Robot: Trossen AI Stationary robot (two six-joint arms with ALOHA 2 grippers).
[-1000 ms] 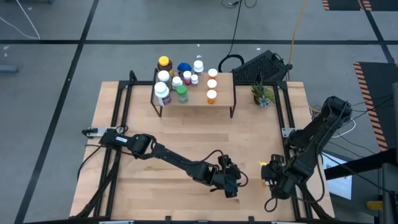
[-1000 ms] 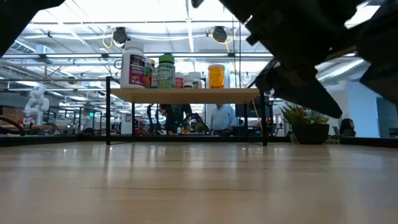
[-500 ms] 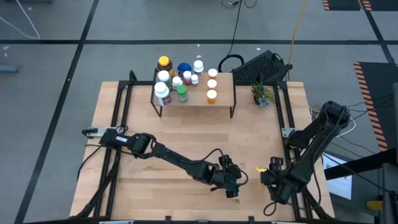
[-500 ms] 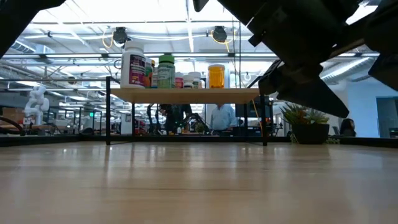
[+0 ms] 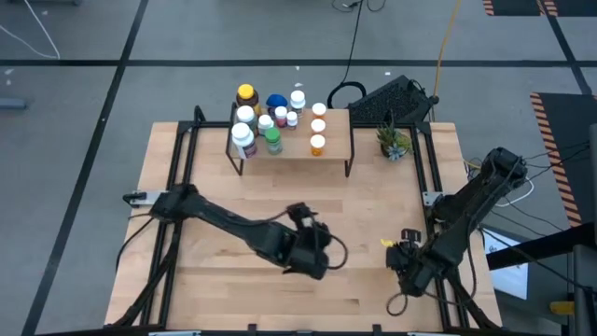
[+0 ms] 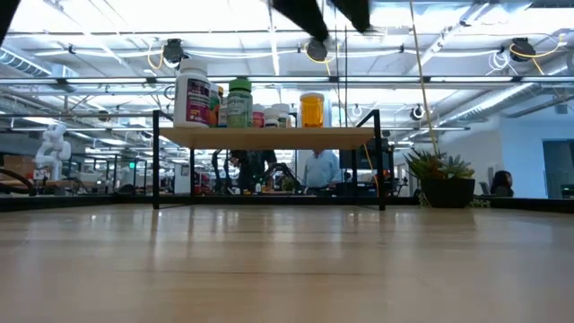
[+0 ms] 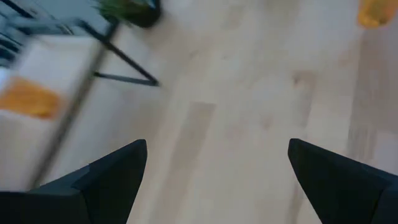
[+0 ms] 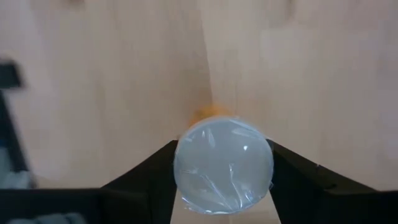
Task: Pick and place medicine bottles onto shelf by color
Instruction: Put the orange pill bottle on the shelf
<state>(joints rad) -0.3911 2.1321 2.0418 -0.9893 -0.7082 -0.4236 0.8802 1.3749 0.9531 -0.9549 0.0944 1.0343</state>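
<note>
Near the table's front right edge, the right gripper (image 8: 224, 186) clamps an orange bottle (image 8: 224, 165) by its white cap. Mid-table, the left gripper (image 7: 214, 177) gapes wide, empty. Farther back, other medicine bottles (image 5: 270, 121) crowd the shelf (image 5: 336, 131).

The tabletop (image 5: 224, 187) is pale, smooth wood with a soft sheen; the shelf (image 6: 269, 135) is matching light wood on thin dark metal legs. A glossy clear-plastic bottle cap (image 8: 224, 165) sits between matt black gripper fingers (image 8: 146, 180); shelf bottles (image 6: 193, 97) look shiny plastic
</note>
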